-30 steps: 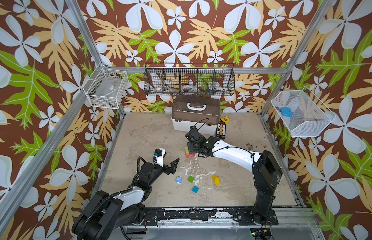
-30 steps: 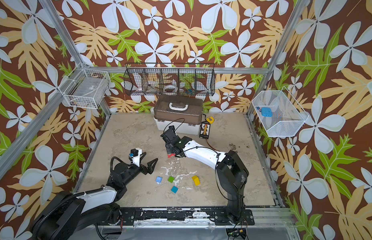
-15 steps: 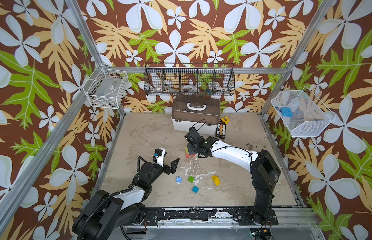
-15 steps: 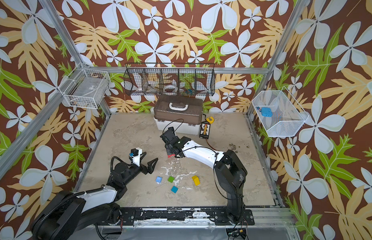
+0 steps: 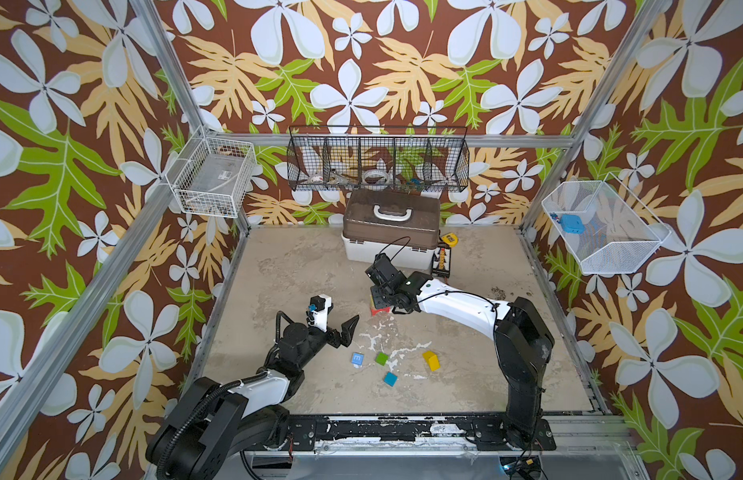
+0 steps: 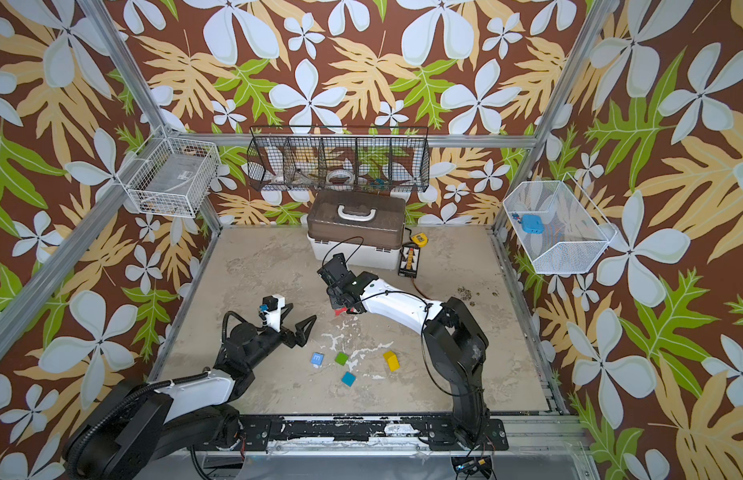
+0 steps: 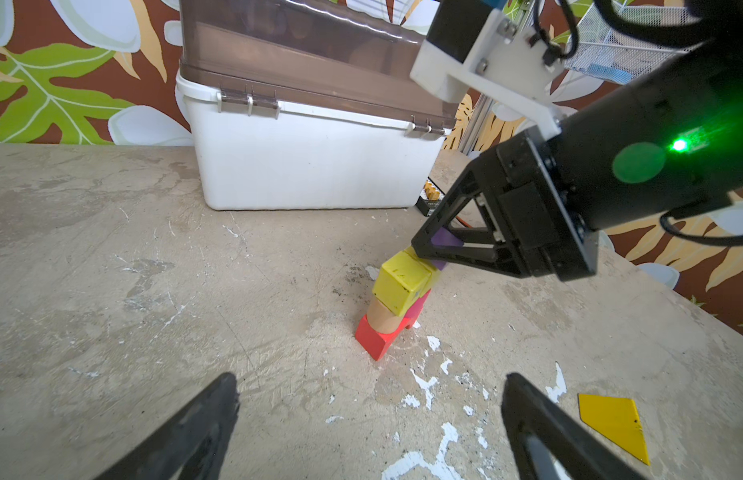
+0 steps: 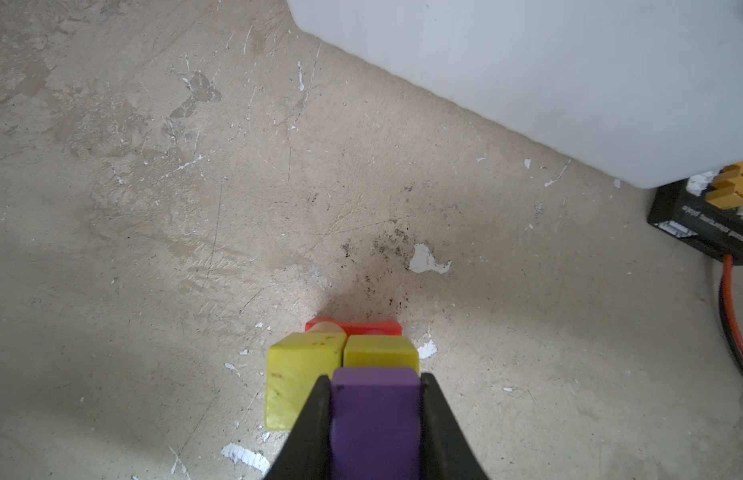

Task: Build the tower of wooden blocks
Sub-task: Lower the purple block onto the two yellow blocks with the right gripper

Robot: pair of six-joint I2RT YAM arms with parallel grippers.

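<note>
Left gripper: jaws spread wide, nothing between them, hovering low over the desk and facing the tower.

Loose wood blocks on the desk nearer the robot base, left to right: blue cube, green cube, teal cube a little nearer the base, yellow piece. All lie apart from one another.

Tower: stands mid-desk, in front of the brown-lidded white box. From the left wrist view I read a red base, a tan cylinder with a pink piece beside it, and two yellow cubes side by side on top.

Right gripper: clamped on a purple cube, held at the tower top, just above the yellow cubes. I cannot tell whether the cube rests on them.
</note>
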